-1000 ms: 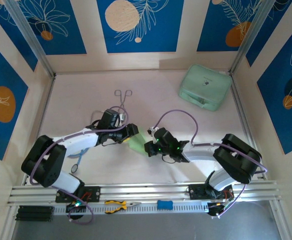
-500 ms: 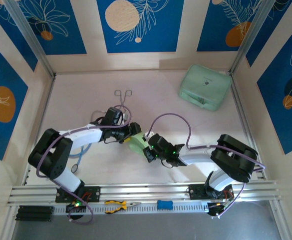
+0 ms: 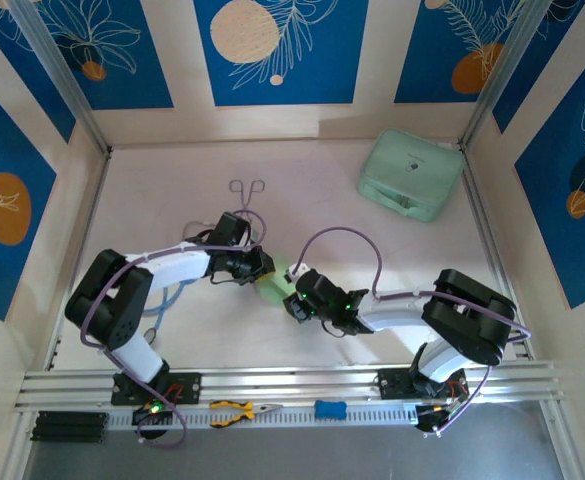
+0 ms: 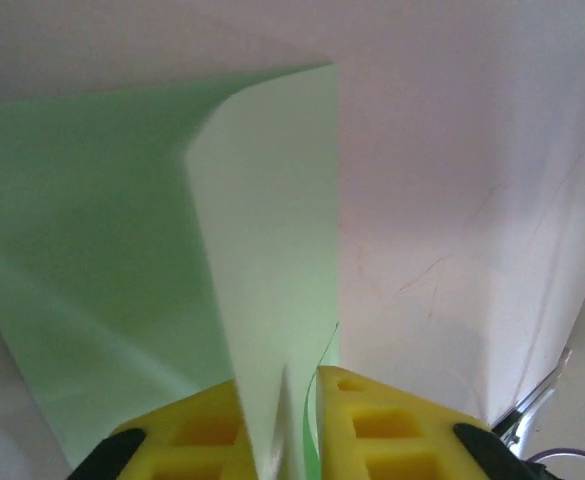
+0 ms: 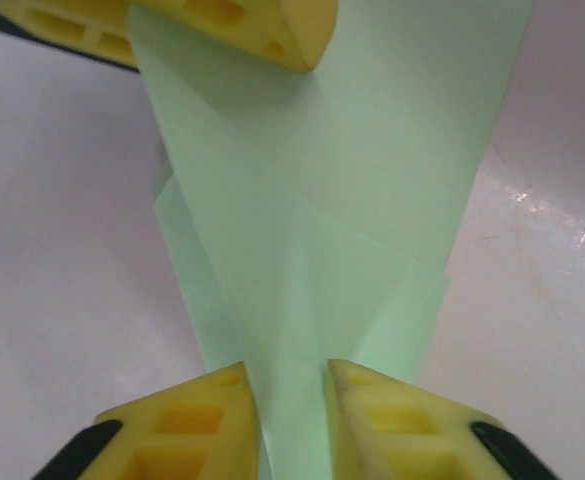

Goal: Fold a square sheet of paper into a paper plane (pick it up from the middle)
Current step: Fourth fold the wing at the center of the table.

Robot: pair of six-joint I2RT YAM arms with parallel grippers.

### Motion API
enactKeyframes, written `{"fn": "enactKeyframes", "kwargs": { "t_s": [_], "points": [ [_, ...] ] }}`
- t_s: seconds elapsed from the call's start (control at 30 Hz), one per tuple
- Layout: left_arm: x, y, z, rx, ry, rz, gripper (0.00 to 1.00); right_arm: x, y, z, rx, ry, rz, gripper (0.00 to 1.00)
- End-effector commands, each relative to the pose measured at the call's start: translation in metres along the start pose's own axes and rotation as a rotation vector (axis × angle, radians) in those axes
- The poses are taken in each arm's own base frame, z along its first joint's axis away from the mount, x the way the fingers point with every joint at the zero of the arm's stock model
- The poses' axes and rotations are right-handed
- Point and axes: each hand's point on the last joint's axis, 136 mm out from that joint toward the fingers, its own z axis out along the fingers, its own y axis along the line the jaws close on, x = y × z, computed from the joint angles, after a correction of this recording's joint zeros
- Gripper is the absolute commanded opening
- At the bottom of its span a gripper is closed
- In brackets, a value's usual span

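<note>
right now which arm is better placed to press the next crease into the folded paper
Probably the right: the left gripper pinches a raised flap of the folded green paper, steadying it. The right gripper is partly open around the narrow end, better suited to pressing.

A pale green folded paper [image 3: 274, 290] lies on an off-white table [image 3: 332, 215], its creases showing lighter and darker green bands in the wrist views. Both the left gripper [image 4: 290, 425] and the right gripper [image 5: 290, 425] have bright yellow fingers with black corners. White arms [image 3: 177, 265] with black joints trail lilac cables [image 3: 347, 232]. A mint-green case [image 3: 411, 174] sits at the back. Wall panels [image 3: 277, 50] are deep blue with white leaf outlines and cream and orange discs. Pliers [image 3: 240, 410] have yellow-and-black handles.
</note>
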Motion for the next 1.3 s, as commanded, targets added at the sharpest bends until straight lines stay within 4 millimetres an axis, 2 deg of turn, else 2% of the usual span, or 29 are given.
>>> {"fn": "enactKeyframes", "kwargs": {
  "t_s": [0.0, 0.13, 0.23, 0.3, 0.37, 0.5, 0.9, 1.07, 1.27],
  "points": [
    [-0.002, -0.003, -0.002, 0.004, 0.016, -0.006, 0.10, 0.005, 0.003, -0.010, -0.028, 0.009, 0.053, 0.30],
    [-0.001, -0.003, -0.002, 0.005, 0.017, -0.002, 0.07, 0.000, 0.011, -0.028, -0.119, 0.002, 0.172, 0.36],
    [-0.002, -0.003, -0.002, 0.005, 0.017, 0.008, 0.06, 0.004, -0.002, -0.042, -0.150, 0.052, 0.352, 0.35],
    [-0.002, -0.003, -0.002, 0.004, 0.014, 0.021, 0.06, 0.008, -0.005, -0.051, -0.233, 0.087, 0.460, 0.29],
    [-0.003, -0.003, -0.003, -0.002, 0.009, 0.024, 0.06, 0.007, -0.006, -0.057, -0.305, 0.092, 0.539, 0.18],
    [-0.004, -0.003, -0.003, 0.000, 0.007, 0.024, 0.06, 0.007, -0.005, -0.062, -0.319, 0.108, 0.562, 0.04],
    [-0.003, -0.001, -0.001, -0.001, 0.012, 0.017, 0.06, 0.011, 0.003, -0.037, -0.282, 0.221, 0.555, 0.00],
    [-0.003, -0.001, -0.001, 0.000, 0.011, 0.015, 0.06, 0.019, 0.003, -0.025, -0.262, 0.266, 0.561, 0.00],
    [-0.002, 0.000, -0.001, -0.002, 0.012, 0.011, 0.06, 0.039, 0.002, -0.018, -0.224, 0.327, 0.571, 0.00]
  ]
}}
